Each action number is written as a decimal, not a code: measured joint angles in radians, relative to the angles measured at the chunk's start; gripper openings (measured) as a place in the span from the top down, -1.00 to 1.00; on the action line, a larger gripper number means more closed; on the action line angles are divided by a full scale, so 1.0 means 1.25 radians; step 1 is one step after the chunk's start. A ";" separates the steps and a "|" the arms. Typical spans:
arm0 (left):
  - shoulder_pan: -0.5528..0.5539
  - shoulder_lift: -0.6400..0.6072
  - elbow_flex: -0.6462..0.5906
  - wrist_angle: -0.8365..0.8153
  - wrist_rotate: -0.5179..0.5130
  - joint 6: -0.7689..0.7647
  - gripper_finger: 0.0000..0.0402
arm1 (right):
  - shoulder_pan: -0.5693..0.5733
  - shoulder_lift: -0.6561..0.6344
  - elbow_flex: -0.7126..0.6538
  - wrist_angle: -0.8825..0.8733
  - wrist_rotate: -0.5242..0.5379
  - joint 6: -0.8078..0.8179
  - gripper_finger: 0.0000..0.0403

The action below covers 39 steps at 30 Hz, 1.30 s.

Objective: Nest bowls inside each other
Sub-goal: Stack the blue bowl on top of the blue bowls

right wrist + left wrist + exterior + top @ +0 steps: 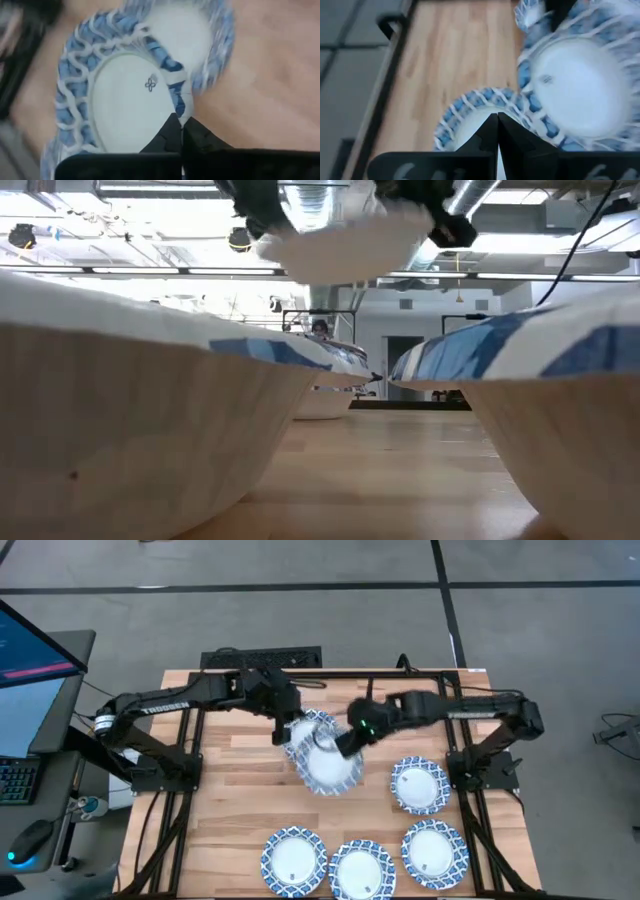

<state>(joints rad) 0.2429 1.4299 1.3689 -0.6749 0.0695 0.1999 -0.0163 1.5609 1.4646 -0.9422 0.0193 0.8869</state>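
Observation:
Two bowls with white centres and blue-and-white rims are at the table's middle, one in the air and one standing on the table, and overlap in the high view. My left gripper, reaching in from the left, is shut and empty. My right gripper, reaching in from the right, is shut on the raised bowl, which is nearer the front edge. In the low view a white bowl underside shows at the top. I cannot tell whether the two bowls touch. My left gripper holds nothing between the two shut fingers, slanting down from the table's left. The bowl below it stands on the table. My right gripper pinches its bowl's patterned rim between the two shut fingers, slanting steeply down from the right. That bowl is clear of the table, with its white centre turned toward the wrist camera.
Several more bowls lie rim up along the near right of the wooden table: one at the right, one at the near right, two by the front edge. The table's left half is mostly bare wood.

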 joint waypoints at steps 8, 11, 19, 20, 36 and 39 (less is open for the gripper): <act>0.033 -0.069 0.001 -0.027 0.003 0.028 1.00 | -0.156 0.104 0.016 0.111 -0.010 -0.060 0.92; 0.042 -0.091 -0.015 -0.044 0.000 0.028 1.00 | -0.170 0.145 0.015 0.147 -0.060 -0.078 0.95; 0.053 -0.155 -0.145 -0.002 -0.006 0.009 1.00 | -0.160 0.234 0.016 0.161 -0.083 -0.080 0.87; 0.054 -0.161 -0.158 0.007 -0.006 0.004 1.00 | -0.160 0.236 0.015 0.155 -0.072 -0.078 0.87; 0.030 -0.171 -0.209 0.031 -0.003 -0.021 1.00 | -0.172 0.238 0.016 0.182 -0.044 -0.061 0.66; 0.030 -0.171 -0.209 0.030 -0.004 -0.021 1.00 | -0.169 0.238 0.016 0.174 -0.059 -0.060 0.50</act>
<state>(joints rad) 0.2806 1.2160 1.1080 -0.6373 0.0647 0.1731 -0.2280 1.8587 1.4845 -0.7250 -0.0546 0.8117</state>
